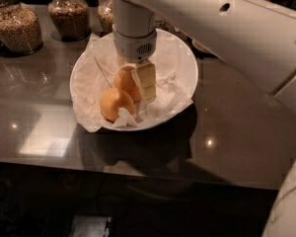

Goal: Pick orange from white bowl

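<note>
We see a dark glossy counter (237, 132) filling most of the view. The gripper (138, 85) hangs low just above centre. Along the counter's far edge, at 10 to 11 o'clock from it, stand three glass jars of brown grain: a left jar (15, 26), a middle jar (69, 14) and a third jar (106, 15), half hidden. At 7 o'clock from the gripper, just beside it, lies a spare orange fruit (113, 103). On the counter we note a pale rectangular reflection (44, 143) at 8 o'clock and a small light spot (209, 142) at 4 o'clock.
</note>
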